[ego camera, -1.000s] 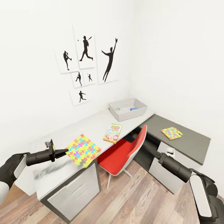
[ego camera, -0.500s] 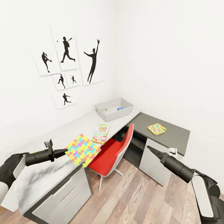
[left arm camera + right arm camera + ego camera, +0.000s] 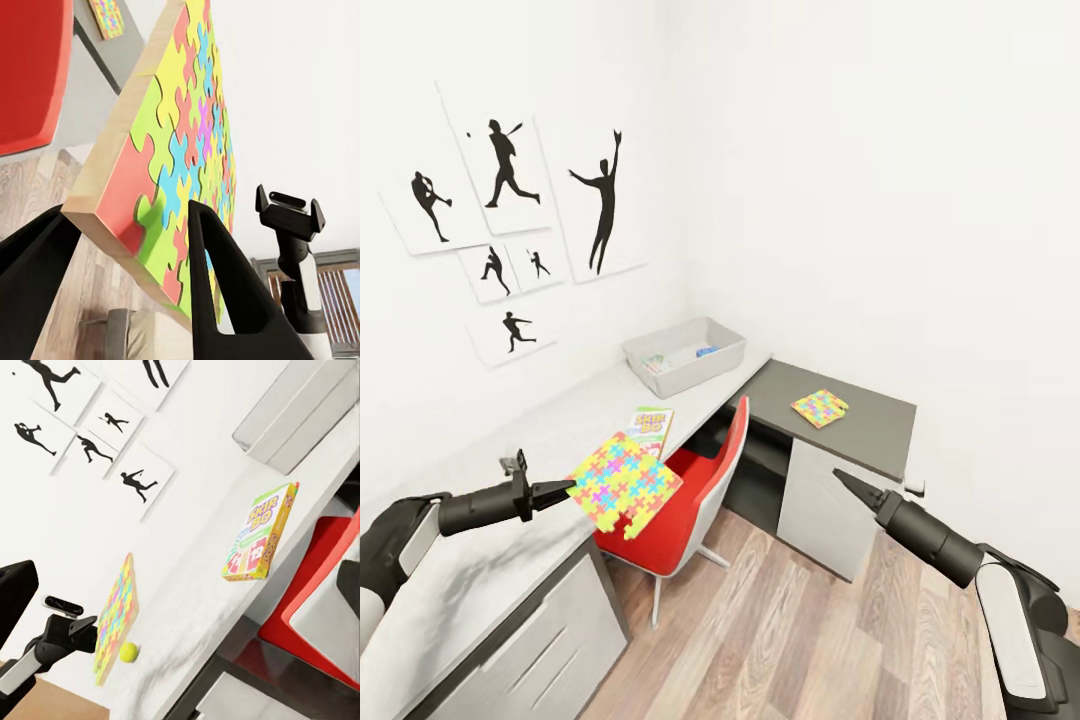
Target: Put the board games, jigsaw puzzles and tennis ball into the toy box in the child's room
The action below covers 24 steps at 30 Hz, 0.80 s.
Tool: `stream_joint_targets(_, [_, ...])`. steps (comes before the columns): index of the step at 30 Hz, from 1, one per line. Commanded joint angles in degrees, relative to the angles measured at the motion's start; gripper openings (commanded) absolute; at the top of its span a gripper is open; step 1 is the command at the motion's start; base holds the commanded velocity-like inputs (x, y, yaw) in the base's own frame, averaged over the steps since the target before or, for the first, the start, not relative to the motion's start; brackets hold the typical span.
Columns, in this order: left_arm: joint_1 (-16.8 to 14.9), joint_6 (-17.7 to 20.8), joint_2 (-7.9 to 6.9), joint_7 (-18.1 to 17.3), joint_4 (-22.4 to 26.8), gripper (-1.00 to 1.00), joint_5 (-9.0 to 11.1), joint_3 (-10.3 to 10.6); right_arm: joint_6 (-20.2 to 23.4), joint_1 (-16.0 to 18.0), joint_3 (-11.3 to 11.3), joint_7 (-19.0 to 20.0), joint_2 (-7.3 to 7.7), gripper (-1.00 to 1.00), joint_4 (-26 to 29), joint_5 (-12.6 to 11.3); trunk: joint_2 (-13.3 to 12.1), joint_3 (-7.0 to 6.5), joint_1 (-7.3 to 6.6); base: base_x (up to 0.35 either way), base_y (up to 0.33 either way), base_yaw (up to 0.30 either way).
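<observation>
Fingers of the left end effector are closed on the edge of a flat, multicoloured jigsaw puzzle slab, holding it clear above the long pale grey bench at lower left of the head view. The right end effector hangs empty at lower right, tips wide apart, over the wood-plank floor.

A yellow-green-red "Skip-Bo" board game box lies on the bench beyond the held slab. The light grey open toy box sits at the corner, centre frame. A second jigsaw slab rests on the dark grey lower top. A small yellow-green tennis ball lies on the bench just beside the held slab.
</observation>
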<state>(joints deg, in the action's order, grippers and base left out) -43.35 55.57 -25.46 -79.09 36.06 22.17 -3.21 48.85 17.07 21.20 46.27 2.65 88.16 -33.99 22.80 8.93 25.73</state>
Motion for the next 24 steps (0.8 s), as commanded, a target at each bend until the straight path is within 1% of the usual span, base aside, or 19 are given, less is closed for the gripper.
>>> stream_joint_targets(1, [-0.01, 0.48, -0.02, -0.10, 0.00, -1.00, 0.20, -0.01, 0.25, 0.07, 0.03, 0.14, -0.01, 1.00, -0.01, -0.03, 0.11, 0.10, 0.05, 0.212, -0.073, -0.157])
stream_joint_targets(3, [0.01, 0.12, -0.02, -0.14, -0.02, -1.00, 0.27, -0.05, 0.10, 0.07, 0.04, 0.14, -0.01, 1.00, -0.01, 0.00, 0.11, 0.09, 0.05, 0.201, -0.092, -0.066])
stream_joint_targets(9, [0.10, -0.28, -0.02, -0.18, -0.03, -1.00, 0.39, -0.12, 0.05, 0.07, 0.74, 0.21, -0.01, 1.00, -0.01, 0.00, 0.11, 0.08, 0.05, 0.078, -0.042, -0.009])
stream_joint_targets(12, [0.10, -0.29, -0.02, -0.18, -0.03, -1.00, 0.34, -0.13, 0.10, 0.07, 0.77, 0.20, -0.01, 1.00, -0.01, 0.05, 0.11, 0.08, 0.05, 0.207, -0.139, 0.000])
stream_joint_targets(18, [0.10, -1.02, -0.02, -0.18, -0.03, -1.00, 0.41, -0.12, 0.19, 0.07, 0.77, 0.23, -0.01, 1.00, 0.01, 0.03, 0.11, 0.08, 0.05, 0.204, -0.017, 0.000])
stream_joint_targets(21, [0.10, -1.16, -0.02, -0.18, -0.03, -1.00, 0.41, -0.09, 0.16, 0.07, 0.77, 0.23, -0.01, 1.00, 0.06, -0.04, 0.11, 0.08, 0.05, 0.227, -0.103, 0.004])
stream_joint_targets(24, [0.10, -1.24, -0.02, -0.18, -0.03, -1.00, 0.41, -0.12, 0.00, 0.07, 0.74, 0.23, -0.03, 1.00, 0.08, 0.04, 0.11, -0.04, 0.05, 0.241, -0.161, 0.112])
